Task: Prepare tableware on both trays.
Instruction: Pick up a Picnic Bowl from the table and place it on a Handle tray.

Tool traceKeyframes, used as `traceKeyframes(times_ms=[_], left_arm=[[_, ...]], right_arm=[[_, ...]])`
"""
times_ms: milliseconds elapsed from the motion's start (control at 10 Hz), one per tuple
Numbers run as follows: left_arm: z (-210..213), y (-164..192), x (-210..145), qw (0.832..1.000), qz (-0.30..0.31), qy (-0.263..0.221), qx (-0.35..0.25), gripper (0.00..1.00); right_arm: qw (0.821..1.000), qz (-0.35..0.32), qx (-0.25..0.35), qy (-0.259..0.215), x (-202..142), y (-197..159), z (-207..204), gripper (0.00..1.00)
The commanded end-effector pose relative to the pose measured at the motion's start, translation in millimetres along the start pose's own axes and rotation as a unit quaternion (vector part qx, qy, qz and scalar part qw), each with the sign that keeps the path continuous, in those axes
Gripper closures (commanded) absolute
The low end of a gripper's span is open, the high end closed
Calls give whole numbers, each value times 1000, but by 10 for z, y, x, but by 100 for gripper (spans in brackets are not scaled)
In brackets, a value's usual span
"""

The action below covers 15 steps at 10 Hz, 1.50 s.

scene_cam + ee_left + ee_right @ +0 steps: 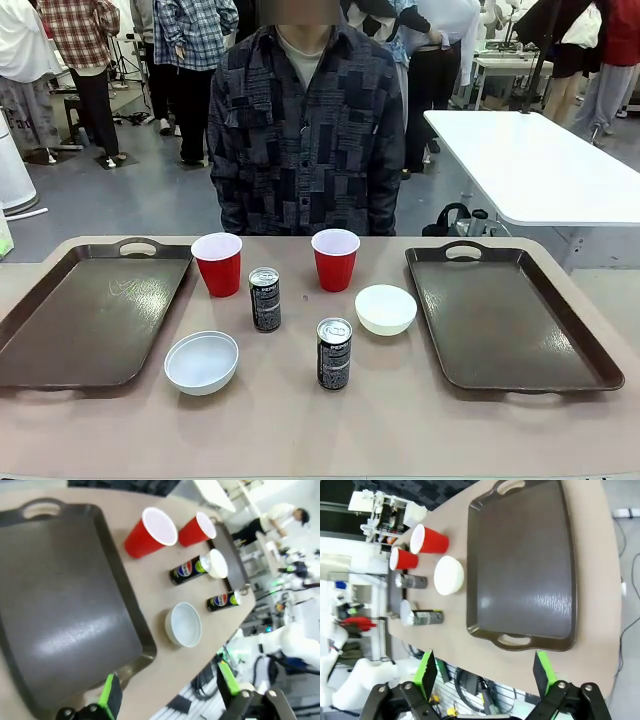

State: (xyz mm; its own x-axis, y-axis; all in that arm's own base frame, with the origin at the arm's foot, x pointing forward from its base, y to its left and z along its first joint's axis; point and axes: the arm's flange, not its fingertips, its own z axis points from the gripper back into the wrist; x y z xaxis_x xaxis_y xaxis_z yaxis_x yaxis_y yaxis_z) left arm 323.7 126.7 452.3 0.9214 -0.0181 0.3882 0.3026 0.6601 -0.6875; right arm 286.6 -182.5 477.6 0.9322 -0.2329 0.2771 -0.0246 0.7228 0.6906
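The near can (334, 352) stands upright about the middle of the worktop (300, 430), and everything else sits around it. Behind it to the left stands the far can (265, 299), also upright and apart from it. Farther back are two red cups, mouths up: the left cup (218, 265) behind and left of the near can, the right cup (335, 260) straight behind it. The left bowl (201, 362) sits to the near can's left, about level with it, and the right bowl (385, 309) just behind and to its right; none of them touch. The left tray (90, 320) lies well out to the left of the near can and the right tray (510, 320) well out to its right, both flat on the worktop. A person (305, 130) stands beyond the cups at the far edge. The left gripper (167, 687) hangs short of the near end of the left tray, jaws spread wide with nothing between them. The right gripper (485, 672) hangs short of the near end of the right tray, jaws likewise wide apart and holding nothing.
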Motion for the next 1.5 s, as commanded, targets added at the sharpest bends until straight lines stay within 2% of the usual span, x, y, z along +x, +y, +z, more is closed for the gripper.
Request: traceKeyframes(times_ms=[0,300,800,1400], left_arm=[[178,182,23,1000,8,-25,-15,0],[464,215,-51,999,19,-43,4,0],[744,169,92,998,4,-56,34,0],[653,116,170,1000,-10,-26,5,0]], right_arm=[[1000,-3,28,-2,39,-67,59,0],[998,-33,49,2,-26,-258,95,0],[998,-42,53,1,-164,-349,158,0],[997,-58,43,-1,-216,-389,225,0]])
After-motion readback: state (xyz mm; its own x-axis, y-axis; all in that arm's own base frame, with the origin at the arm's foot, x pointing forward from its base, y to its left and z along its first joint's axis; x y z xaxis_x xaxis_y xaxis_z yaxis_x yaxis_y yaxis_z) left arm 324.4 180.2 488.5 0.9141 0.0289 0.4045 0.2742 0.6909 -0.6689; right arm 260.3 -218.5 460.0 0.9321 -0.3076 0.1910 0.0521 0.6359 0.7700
